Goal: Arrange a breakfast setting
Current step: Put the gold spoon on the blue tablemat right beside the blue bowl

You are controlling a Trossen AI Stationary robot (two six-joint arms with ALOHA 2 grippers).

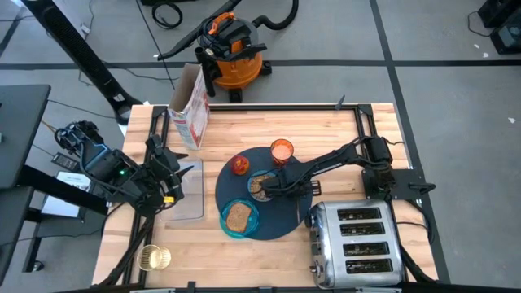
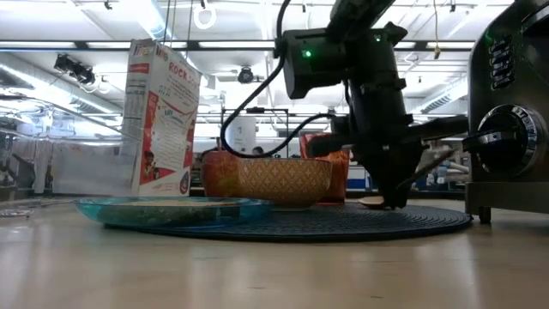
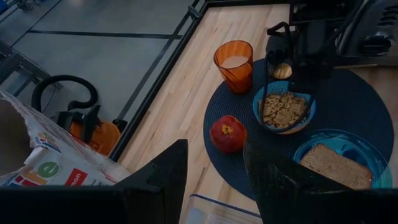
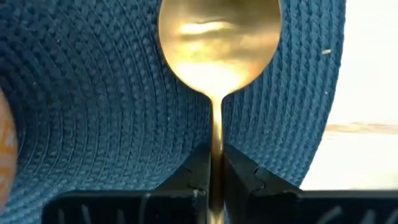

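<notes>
The dark slate-blue round mat [image 1: 285, 213] lies mid-table. On it rest the light-blue bowl [image 3: 285, 107] of cereal, the teal dish [image 3: 341, 163] with a slice of toast, the orange cup [image 3: 234, 63] and the red apple [image 3: 227, 133]. My right gripper [image 4: 216, 155] is shut on the gold spoon [image 4: 217, 37], low over the mat to the right of the bowl [image 1: 275, 181]. My left gripper [image 3: 214, 180] is open and empty, left of the mat [image 1: 167, 183]. My right gripper pinches the spoon's thin handle [image 4: 216, 134] between its two fingers, a short way behind the spoon's bowl. The handle runs out forward across the fingers, which point almost straight down. The spoon's bowl [image 2: 371, 202] is at mat level; whether it touches I cannot tell.
A cereal box [image 1: 189, 110] stands at the far left. A steel toaster [image 1: 354, 240] stands at the near right, close to the mat. A clear flat tray [image 1: 186, 195] lies under my left gripper, and a small gold object [image 1: 155, 259] sits near the front left edge.
</notes>
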